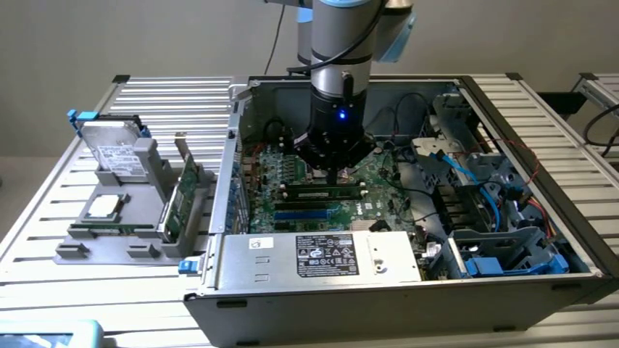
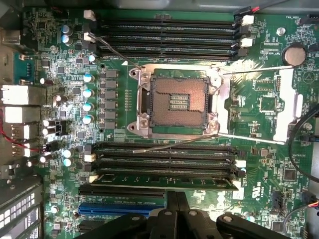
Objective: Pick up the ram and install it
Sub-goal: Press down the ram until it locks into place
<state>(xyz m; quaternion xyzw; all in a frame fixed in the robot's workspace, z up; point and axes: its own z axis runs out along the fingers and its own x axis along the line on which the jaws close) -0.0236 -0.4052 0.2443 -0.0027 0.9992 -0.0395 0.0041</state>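
Pressing thin green ram [image 2: 167,180] edgewise, gripper [image 2: 177,201] closed.

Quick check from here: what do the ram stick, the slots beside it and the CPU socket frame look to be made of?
The ram: dark green circuit board, matt, apparently laminate with black chips. The slots: black moulded plastic by the look, slightly glossy, pale end clips. The CPU socket frame: bare silvery metal, bright glints along its edges. The shut gripper, black, sits just over the ram.

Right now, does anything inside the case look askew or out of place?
The CPU socket is empty with its retention levers swung open. The ram lies flat in the slot nearest the gripper, level with no visible tilt. Cables sit loose near the drive bay. Nothing looks damaged.
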